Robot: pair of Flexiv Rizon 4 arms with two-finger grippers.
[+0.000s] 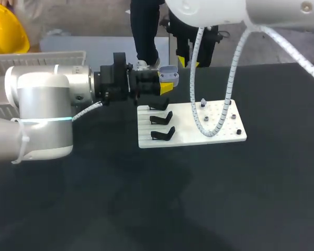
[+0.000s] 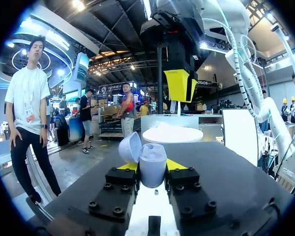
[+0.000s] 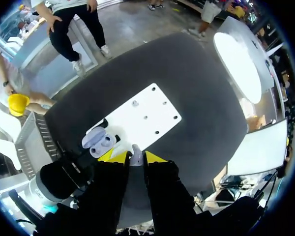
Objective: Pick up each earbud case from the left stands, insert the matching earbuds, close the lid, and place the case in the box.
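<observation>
Carrying one white board [image 1: 193,137] and three stands [image 1: 161,118], your dark worktop [image 1: 240,198]; left jaws clench one case [image 2: 152,164], right jaws one earbud [image 3: 136,156].

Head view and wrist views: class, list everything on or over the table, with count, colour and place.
Earbud case: one, lavender, lid open, held over the board's stand end.
Earbuds: two, pale lavender, one above the case, one on a peg at the board's far edge.
Board: one, white, mid-table.
Stands: three, black, empty, board's left part.
Pegs: several, small, grey to dark, board's right part.
Box: one, white, table's far left.
Table: one, black.
Left fingers: two, yellow-tipped, shut on the case.
Right fingers: two, yellow-tipped, shut on the earbud.
</observation>
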